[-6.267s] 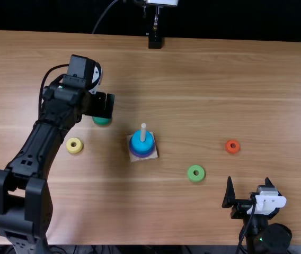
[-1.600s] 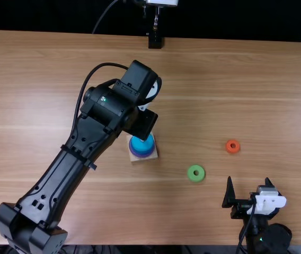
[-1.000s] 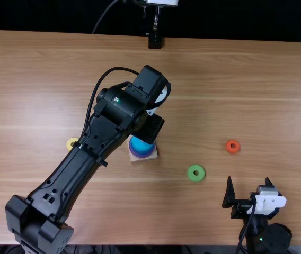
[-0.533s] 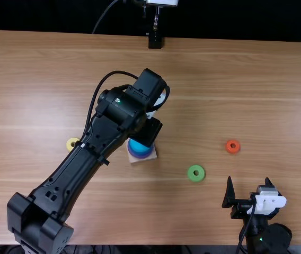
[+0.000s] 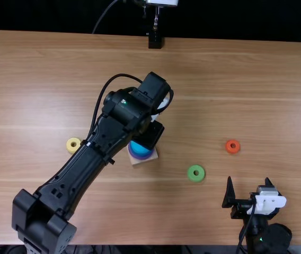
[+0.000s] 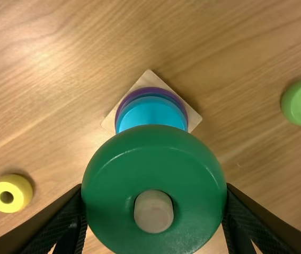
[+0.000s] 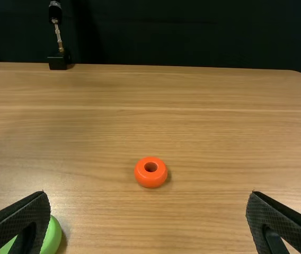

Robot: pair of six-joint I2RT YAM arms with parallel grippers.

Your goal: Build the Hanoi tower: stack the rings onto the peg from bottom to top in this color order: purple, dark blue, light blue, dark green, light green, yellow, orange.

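In the top view my left gripper hangs over the far side of the wooden base, which carries a purple ring and blue rings. The left wrist view shows the dark green ring clamped between that gripper's fingers; the peg's top is lined up within its hole. How far the peg enters, I cannot tell. Below lies the light blue ring. My right gripper stands open by the near edge; its wrist view shows the gripper with nothing between its fingers.
Loose on the table lie a yellow ring at the left, a light green ring right of the base and an orange ring farther right. A black stand is at the far edge.
Since the earliest frame my left arm has swung right from the dark green ring's spot to the base, the ring now in its grip. Lately it shifted slightly nearer. The right arm stayed still.
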